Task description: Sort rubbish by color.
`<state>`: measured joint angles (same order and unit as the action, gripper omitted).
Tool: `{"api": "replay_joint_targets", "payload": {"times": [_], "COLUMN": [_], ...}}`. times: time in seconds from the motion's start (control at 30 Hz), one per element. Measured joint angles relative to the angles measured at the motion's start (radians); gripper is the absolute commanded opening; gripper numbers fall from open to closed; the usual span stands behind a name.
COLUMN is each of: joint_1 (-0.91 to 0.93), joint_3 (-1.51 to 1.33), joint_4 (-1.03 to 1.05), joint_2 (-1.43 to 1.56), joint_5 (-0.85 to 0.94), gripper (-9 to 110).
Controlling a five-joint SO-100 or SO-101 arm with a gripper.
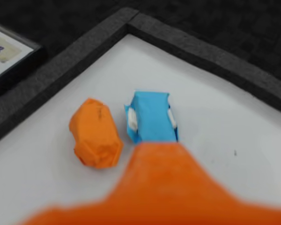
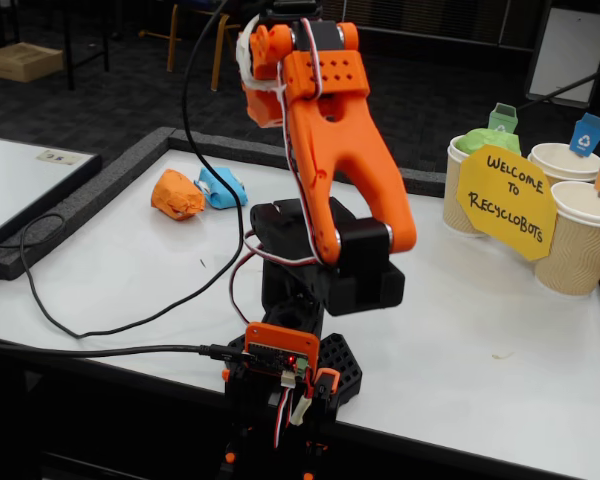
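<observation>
In the wrist view an orange paper wad point(image 1: 96, 133) and a light blue wad point(image 1: 151, 123) lie side by side on the white table, near its dark-framed corner. The fixed view shows them at the back left: orange wad point(image 2: 176, 194), blue wad point(image 2: 223, 187). A green wad point(image 2: 477, 141) sits inside the leftmost paper cup point(image 2: 462, 195). My gripper point(image 2: 262, 100) is raised high above the table, well short of the two wads. In the wrist view only a blurred orange jaw of the gripper point(image 1: 155, 149) shows, its tip overlapping the blue wad's near edge. Nothing is seen held.
Three paper cups stand at the right with colored tags, behind a yellow "Welcome to Recyclobots" sign point(image 2: 505, 201). A black cable point(image 2: 100, 328) trails across the table's left front. The dark foam frame point(image 1: 202, 51) borders the table. A second white board point(image 2: 15, 175) lies to the left.
</observation>
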<state>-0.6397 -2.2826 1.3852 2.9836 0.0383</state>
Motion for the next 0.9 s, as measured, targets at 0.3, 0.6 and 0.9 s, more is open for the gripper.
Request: {"api": "replay_joint_targets", "payload": {"times": [0.3, 0.6, 0.9], "joint_1": [0.0, 0.0, 0.04], "joint_3": [-0.025, -0.025, 0.166], "joint_4": [-0.137, -0.322, -0.417], "joint_2": [-0.272, -0.719, -1.123], "joint_5": [0.0, 0.0, 0.0], "gripper": [0, 1, 2]}}
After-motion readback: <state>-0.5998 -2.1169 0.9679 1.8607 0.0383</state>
